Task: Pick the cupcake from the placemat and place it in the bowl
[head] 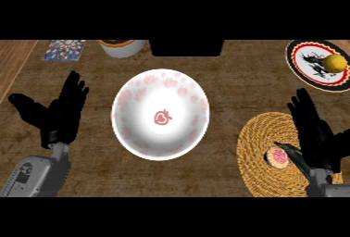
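My left hand (58, 115) sits at the left edge of the counter (226, 83), fingers straight and slightly spread, pointing away from me, thumb stuck out to the side. It holds nothing and touches nothing. Beyond it, near the far edge, lies a small patterned card (66, 49), and just to its right stands a white pot (124, 47) with something dark green inside. A dark box (186, 47) comes next along that far edge.

In the middle is the white bowl (128, 95), pink blotches on its wall and a red mark at its bottom, with nothing in it.

Further right lies the round woven placemat (263, 134). The cupcake (278, 156) is on it, pink top up, near the middle. My right hand (314, 134) is over the mat's right side, fingers straight and close together, thumb stuck out to the right, not closed round the cupcake. At the far right corner a black-rimmed plate (308, 74) carries a lemon (334, 62).
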`<action>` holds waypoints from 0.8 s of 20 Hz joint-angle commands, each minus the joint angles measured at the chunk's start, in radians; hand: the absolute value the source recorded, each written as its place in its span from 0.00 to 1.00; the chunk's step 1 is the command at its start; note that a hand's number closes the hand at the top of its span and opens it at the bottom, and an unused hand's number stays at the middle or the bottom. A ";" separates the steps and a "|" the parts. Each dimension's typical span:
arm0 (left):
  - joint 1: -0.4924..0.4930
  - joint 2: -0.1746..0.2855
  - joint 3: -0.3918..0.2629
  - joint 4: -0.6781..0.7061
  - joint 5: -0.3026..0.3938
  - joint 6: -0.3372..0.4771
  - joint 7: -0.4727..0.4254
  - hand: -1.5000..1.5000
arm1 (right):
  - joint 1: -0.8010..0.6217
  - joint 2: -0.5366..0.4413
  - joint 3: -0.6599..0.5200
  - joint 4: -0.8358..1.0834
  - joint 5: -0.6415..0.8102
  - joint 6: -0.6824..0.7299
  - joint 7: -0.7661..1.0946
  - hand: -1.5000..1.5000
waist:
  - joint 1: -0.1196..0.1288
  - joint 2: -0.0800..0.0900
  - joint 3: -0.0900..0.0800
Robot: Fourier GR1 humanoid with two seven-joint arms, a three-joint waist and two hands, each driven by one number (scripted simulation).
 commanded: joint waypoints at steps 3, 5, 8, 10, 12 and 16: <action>0.025 0.108 -0.013 -0.031 -0.017 -0.153 0.019 0.50 | 0.029 -0.082 -0.009 -0.011 -0.065 0.194 -0.038 1.00 | -0.008 -0.027 -0.008; -0.029 0.167 -0.042 -0.018 -0.041 -0.207 0.060 0.50 | 0.010 -0.099 0.023 0.026 -0.071 0.296 -0.128 1.00 | -0.009 -0.024 -0.007; -0.017 0.152 -0.062 -0.019 -0.027 -0.228 0.055 0.50 | -0.024 -0.351 0.090 -0.054 0.334 0.237 -0.243 1.00 | -0.014 -0.032 -0.017; 0.028 0.181 -0.046 -0.016 0.002 -0.309 0.040 0.50 | 0.135 -0.146 0.054 0.041 0.219 0.189 -0.516 0.00 | -0.016 -0.025 -0.006; 0.041 0.183 -0.038 -0.019 0.008 -0.329 0.038 0.50 | 0.168 -0.136 0.090 0.056 0.233 0.225 -0.638 0.00 | -0.013 -0.026 -0.007; 0.003 0.177 -0.001 0.053 -0.005 -0.360 -0.011 0.50 | 0.244 -0.117 0.149 -0.111 0.344 0.143 -0.700 0.00 | -0.024 -0.027 -0.009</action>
